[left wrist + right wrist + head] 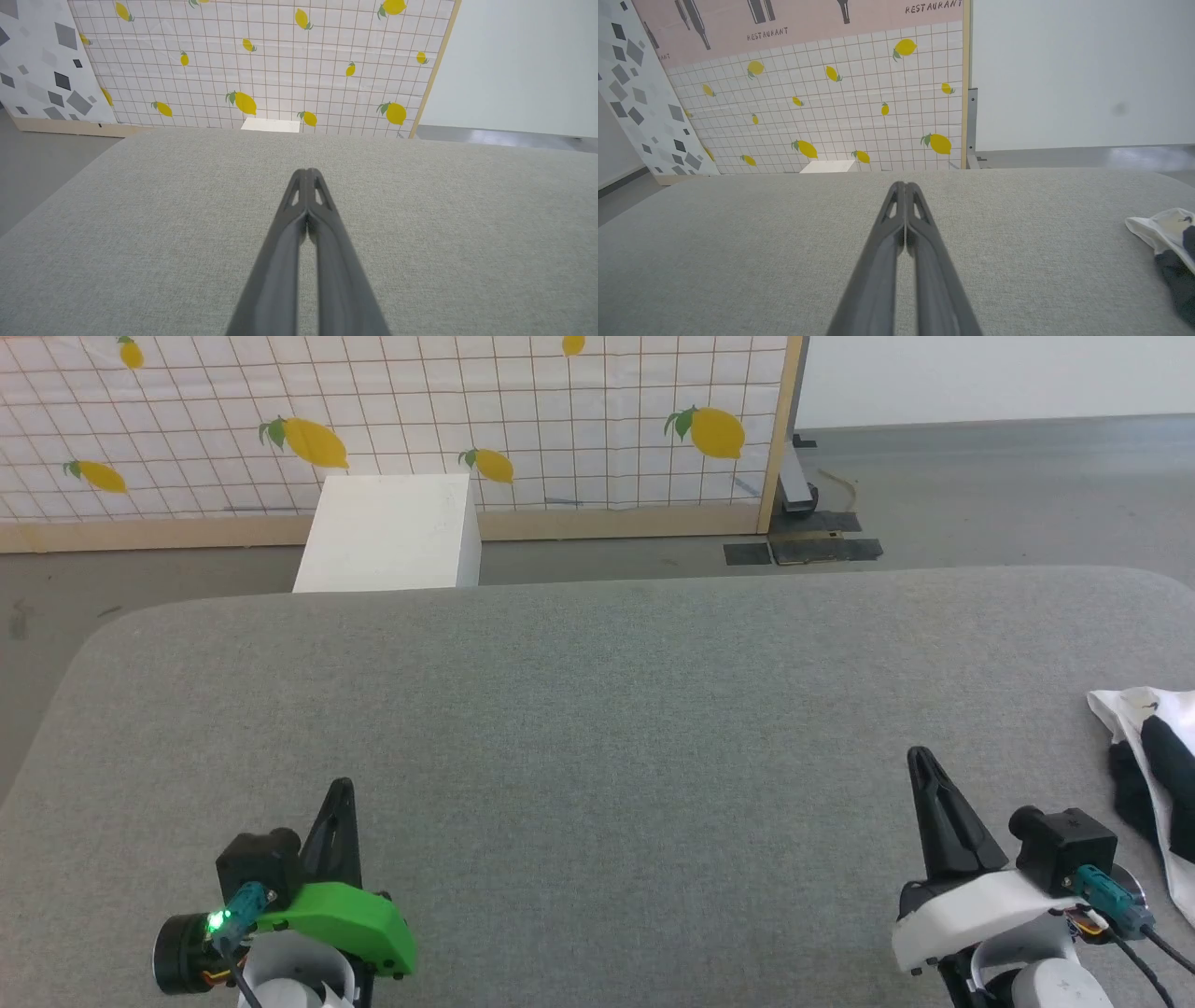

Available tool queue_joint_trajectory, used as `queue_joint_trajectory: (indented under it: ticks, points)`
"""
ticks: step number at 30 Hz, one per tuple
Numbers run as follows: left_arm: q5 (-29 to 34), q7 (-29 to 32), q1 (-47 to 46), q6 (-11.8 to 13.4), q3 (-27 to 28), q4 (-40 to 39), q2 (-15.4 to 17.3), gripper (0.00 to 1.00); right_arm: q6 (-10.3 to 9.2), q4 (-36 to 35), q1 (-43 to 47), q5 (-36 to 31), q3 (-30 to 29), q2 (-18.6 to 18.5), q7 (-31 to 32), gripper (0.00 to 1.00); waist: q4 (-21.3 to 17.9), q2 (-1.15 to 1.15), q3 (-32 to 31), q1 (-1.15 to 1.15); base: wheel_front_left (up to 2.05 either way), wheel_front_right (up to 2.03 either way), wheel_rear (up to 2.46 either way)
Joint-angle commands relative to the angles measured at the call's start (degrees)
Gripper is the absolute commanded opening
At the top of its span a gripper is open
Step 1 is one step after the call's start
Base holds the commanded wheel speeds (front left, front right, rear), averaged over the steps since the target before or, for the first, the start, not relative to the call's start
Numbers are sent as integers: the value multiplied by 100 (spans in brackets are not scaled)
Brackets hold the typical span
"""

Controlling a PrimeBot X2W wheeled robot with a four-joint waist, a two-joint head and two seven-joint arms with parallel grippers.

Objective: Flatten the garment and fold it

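Nearest, at the lower left of the head view: left gripper on a green-shelled wrist, pointing up the frame over the grey padded table. In the left wrist view, its 2 dark fingers pressed together at the tips, with nothing pinched between.

At the lower right: right gripper on a white-shelled wrist, closed the same way, tips together and holding nothing, above the same grey fabric.

Just to the right of that gripper, apart from its fingers: the garment, lying crumpled on the table at the right edge of the head view and partly cut off by the frame. White cloth on top, black cloth bunched beneath and beside it, possibly a sleeve, though hard to tell from the heap.

Farther on, plain grey table top running to a rounded far edge.

Beyond the edge: a white box standing on the grey floor, backed by a wood-framed grid panel printed with yellow lemons. Right of the panel, a pale wall.
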Motion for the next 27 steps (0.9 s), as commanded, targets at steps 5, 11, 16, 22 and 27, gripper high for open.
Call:
queue_joint_trajectory:
  ticks: [5,11,16,22,27]
  points:
    - [125,80,118,-30,43,-111,-52,0,-3,-103,81,-118,-9,1,76,0,8,0,6,0,0,0,0]
    - [214,145,135,-47,75,-194,-82,0,-3,-174,94,-178,-14,2,145,0,17,0,13,0,0,0,0]
    - [286,199,149,-61,101,-261,-107,0,-3,-231,104,-227,-18,2,202,0,24,0,18,0,0,0,0]
    - [374,264,166,-78,133,-343,-137,0,-4,-302,117,-287,-22,2,271,0,33,0,25,0,0,0,0]
    - [449,320,181,-92,160,-413,-162,0,-4,-362,127,-338,-26,2,329,0,40,0,30,0,0,0,0]
